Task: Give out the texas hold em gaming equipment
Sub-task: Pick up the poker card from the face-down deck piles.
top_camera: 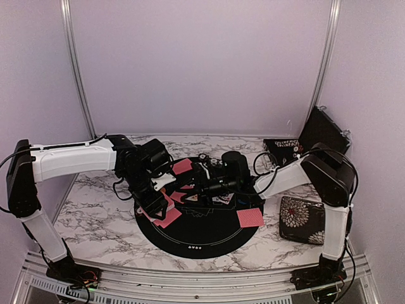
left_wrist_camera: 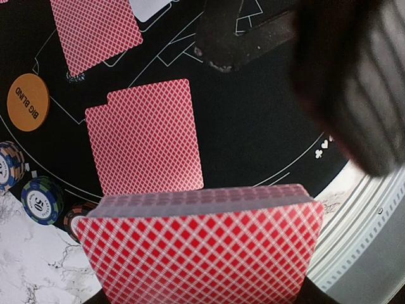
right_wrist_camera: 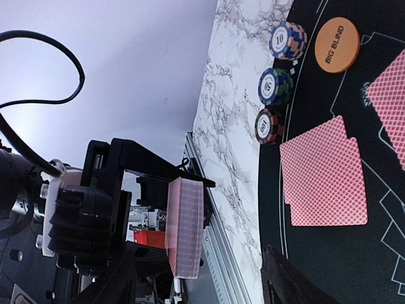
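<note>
My left gripper (top_camera: 155,193) is shut on a thick deck of red-backed playing cards (left_wrist_camera: 202,247), held on edge above the mat's left rim. The deck (right_wrist_camera: 185,228) also shows in the right wrist view, clamped in the left gripper's black fingers (right_wrist_camera: 158,170). My right gripper (top_camera: 199,183) hovers close by, open and holding nothing. Two overlapping cards (right_wrist_camera: 326,174) lie face down on the round black mat (top_camera: 209,237). Beside them sit an orange BIG BLIND button (right_wrist_camera: 337,44) and three chip stacks (right_wrist_camera: 275,85). Single cards (top_camera: 250,217) lie elsewhere on the mat.
A floral-patterned black case (top_camera: 302,218) lies right of the mat by the right arm's base. A dark open box (top_camera: 281,149) and a black lid (top_camera: 323,130) stand at the back right. The metal rail (left_wrist_camera: 373,221) runs along the table's near edge.
</note>
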`<state>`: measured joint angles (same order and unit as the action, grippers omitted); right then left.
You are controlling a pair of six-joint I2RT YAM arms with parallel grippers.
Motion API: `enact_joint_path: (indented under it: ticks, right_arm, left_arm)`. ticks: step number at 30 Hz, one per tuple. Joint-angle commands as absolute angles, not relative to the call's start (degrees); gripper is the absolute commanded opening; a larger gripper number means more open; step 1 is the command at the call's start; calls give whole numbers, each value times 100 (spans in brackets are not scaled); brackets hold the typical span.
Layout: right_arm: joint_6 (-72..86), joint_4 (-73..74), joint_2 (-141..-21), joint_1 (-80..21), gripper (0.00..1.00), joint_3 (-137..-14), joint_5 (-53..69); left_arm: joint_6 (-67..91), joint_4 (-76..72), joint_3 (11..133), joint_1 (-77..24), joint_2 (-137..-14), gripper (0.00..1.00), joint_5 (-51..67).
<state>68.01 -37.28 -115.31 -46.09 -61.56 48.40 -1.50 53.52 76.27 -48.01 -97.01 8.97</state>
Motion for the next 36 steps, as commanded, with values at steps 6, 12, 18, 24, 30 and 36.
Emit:
enact_joint_path:
  ticks: [6, 12, 18, 24, 30, 36]
  right_arm:
    - [7311, -4433, -11823, -4835, 64, -6214, 4895]
    - [7410, -4507, -11917, -4945, 63, -6307, 4913]
    - [7589, -4710, -12052, -5062, 61, -6397, 4931]
    - [7599, -4713, -12101, -5112, 59, -6474, 4916]
    - [7579, -4662, -12196, -5171, 59, -6616, 4930]
    - [7596, -4672, -12291, -5219, 57, -6703, 4940]
  left_arm:
    - [-164, 5300, 7638, -4782, -9501, 55, 954]
    - [-164, 5300, 7646, -4788, -9508, 55, 956]
    - [-167, 5299, 7648, -4787, -9503, 55, 958]
    - [-159, 5300, 7652, -4788, -9509, 55, 975]
    - [-166, 5300, 7656, -4791, -9519, 55, 984]
    - [-166, 5300, 7647, -4790, -9508, 55, 968]
